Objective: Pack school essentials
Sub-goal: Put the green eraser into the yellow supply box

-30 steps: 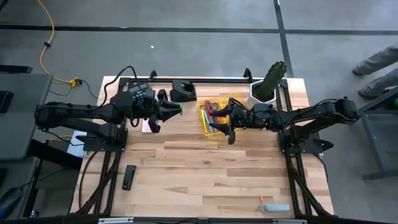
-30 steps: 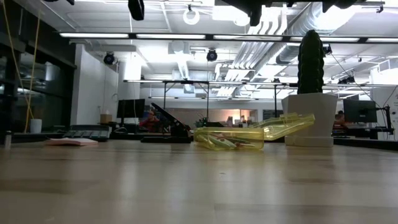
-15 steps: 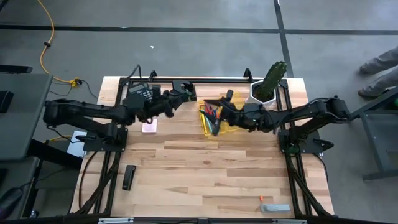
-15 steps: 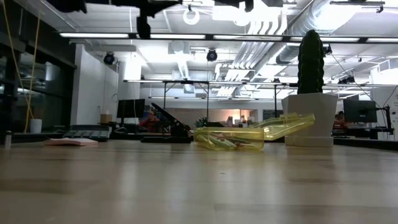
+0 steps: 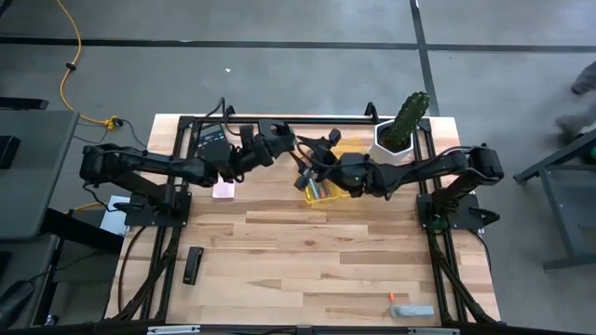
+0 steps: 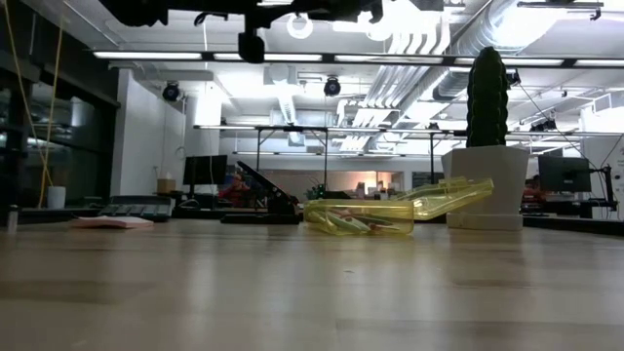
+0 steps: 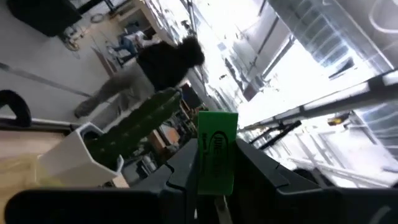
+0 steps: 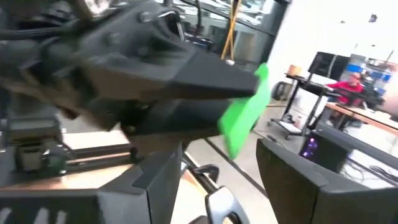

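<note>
A small green eraser [image 7: 216,149] is held high above the table in my left gripper [image 5: 289,147], which is shut on it and points toward the table's right. My right gripper [image 5: 309,160] faces it from the right, open. In the right wrist view its fingers [image 8: 157,180] stand apart on either side of the eraser [image 8: 245,118], not touching it. Below them the open yellow see-through case [image 5: 323,183] lies on the table with scissors and pencils inside. A pale pink pad [image 5: 223,190] lies flat on the table left of the case. My left gripper pinches the green eraser between its two fingers, across its narrow edges [image 7: 215,180]. The fingers lie about level and point toward the table's right. The eraser's free end [image 8: 255,93] sticks out beyond the fingertips, lifted clear of the table and the case.
A cactus in a white pot [image 5: 400,130] stands at the far right, close behind the case. A black calculator [image 5: 212,138] lies at the far left, a black bar [image 5: 193,265] near the left front, and a small grey and orange thing [image 5: 410,310] at the front right.
My left gripper has gone toward the table's far right with the eraser and rolled about its own line. My right gripper has turned toward the table's far left. It has gone toward the table's left and now faces the eraser, still open.
</note>
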Controlling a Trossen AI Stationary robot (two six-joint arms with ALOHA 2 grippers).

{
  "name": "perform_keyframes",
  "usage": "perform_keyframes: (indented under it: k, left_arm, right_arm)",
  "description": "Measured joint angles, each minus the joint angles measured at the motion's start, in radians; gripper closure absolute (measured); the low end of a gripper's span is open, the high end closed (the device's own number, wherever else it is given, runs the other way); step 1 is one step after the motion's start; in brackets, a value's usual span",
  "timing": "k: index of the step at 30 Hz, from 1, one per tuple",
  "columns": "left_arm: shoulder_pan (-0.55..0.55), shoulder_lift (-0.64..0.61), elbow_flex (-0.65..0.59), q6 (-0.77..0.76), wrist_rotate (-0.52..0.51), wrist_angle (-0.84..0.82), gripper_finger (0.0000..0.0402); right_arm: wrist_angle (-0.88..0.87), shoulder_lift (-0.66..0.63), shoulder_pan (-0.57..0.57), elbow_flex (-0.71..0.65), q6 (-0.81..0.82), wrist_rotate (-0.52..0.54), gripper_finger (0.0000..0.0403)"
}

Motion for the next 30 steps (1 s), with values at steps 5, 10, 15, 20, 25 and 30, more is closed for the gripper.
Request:
perform_keyframes:
  k: [5, 10, 15, 20, 25, 30]
  left_arm:
    - [0.0, 0.003, 0.004, 0.007, 0.01, -0.01, 0.0323]
    - [0.001, 0.003, 0.004, 0.025, -0.008, -0.014, 0.0323]
    - [0.0, 0.003, 0.004, 0.027, -0.011, -0.015, 0.0323]
    - [0.001, 0.003, 0.004, 0.027, -0.012, -0.018, 0.0323]
    - [0.001, 0.002, 0.004, 0.027, -0.016, -0.026, 0.0323]
    - [0.002, -0.001, 0.005, 0.068, 0.004, -0.056, 0.0316]
  right_arm:
    - [0.034, 0.0, -0.006, 0.001, -0.006, 0.039, 0.0203]
    - [0.055, -0.001, -0.006, 0.002, -0.004, 0.045, 0.0205]
    - [0.056, -0.001, -0.006, 0.002, -0.004, 0.061, 0.0237]
    - [0.056, -0.001, -0.006, 0.002, -0.004, 0.061, 0.0303]
    - [0.056, -0.001, -0.006, 0.002, -0.003, 0.062, 0.0377]
    - [0.048, -0.001, -0.006, 0.0, 0.022, 0.068, 0.0388]
